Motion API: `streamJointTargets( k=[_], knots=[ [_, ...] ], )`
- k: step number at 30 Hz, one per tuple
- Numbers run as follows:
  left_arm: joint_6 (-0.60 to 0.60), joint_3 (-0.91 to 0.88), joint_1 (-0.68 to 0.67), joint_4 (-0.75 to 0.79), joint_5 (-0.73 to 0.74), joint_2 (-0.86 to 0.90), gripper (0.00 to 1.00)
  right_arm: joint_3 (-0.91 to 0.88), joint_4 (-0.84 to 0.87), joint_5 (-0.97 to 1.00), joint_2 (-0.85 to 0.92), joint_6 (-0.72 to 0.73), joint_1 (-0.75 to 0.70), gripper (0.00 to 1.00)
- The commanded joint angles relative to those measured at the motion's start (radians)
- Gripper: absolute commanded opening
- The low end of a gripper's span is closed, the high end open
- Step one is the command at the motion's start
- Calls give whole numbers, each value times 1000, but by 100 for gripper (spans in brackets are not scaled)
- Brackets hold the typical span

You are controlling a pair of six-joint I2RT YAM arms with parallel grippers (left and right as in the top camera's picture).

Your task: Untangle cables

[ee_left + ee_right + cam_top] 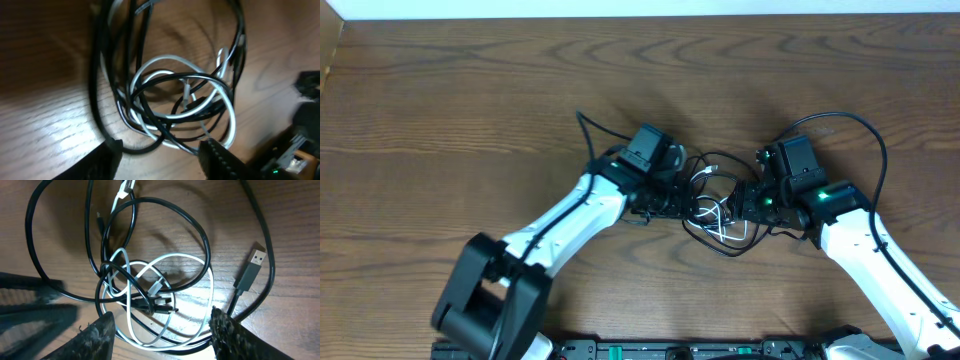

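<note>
The left end effector (162, 160) is seen released: its jaws stand apart, and the lowest loops of the cables (720, 205) lie between and just ahead of its fingertips, with nothing clamped. The cables rest as one knot about the middle of the table (470, 100), a little towards the near edge, hemmed in by both arms. In the left wrist view, the white cable (165, 59) is wound through the black cables (97, 75) in several overlapping rings. To the right of the knot a USB plug (252, 267) lies free on the wood, apart from the tight centre. The right end effector (165, 337) is likewise released, its jaws wide and straddling the near loops.

The step in hand is judged to be the choosing of holds — no strand has yet been drawn out. Next, one strand should be pinched on each side, a different cable in each, and the two eased apart towards the left and right edges; a grip on several strands at once would only tighten the knot.
</note>
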Motion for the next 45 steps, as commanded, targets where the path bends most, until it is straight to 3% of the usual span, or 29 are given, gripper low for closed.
streamJointTargets(
  k=[1, 2, 3, 8, 22, 29, 37, 45],
  knots=[
    [-2, -5, -12, 14, 6, 42, 34, 5, 0, -13, -5, -18, -4, 58],
    [-1, -5, -10, 18, 6, 43, 11, 5, -2, -14, -5, -18, -3, 59],
    [-1, -3, -7, 21, 6, 42, 8, 5, -2, -14, -5, -18, -3, 59],
    [2, 23, 27, 18, 33, 4, 7, 5, 3, -14, -5, -18, -2, 63],
    [-5, 48, 46, 37, 71, -280, 7, 4, 108, -39, -4, -18, 66, 63],
    [-25, 48, 46, 38, 161, -344, 7, 4, 184, 79, 10, -17, 92, 46],
    [-78, 48, 47, 133, 317, -354, 7, 4, 275, 109, 114, -11, 92, 46],
    [-69, 48, 47, 138, 275, -354, 7, 4, 266, 58, 231, -3, 92, 38]
  ],
)
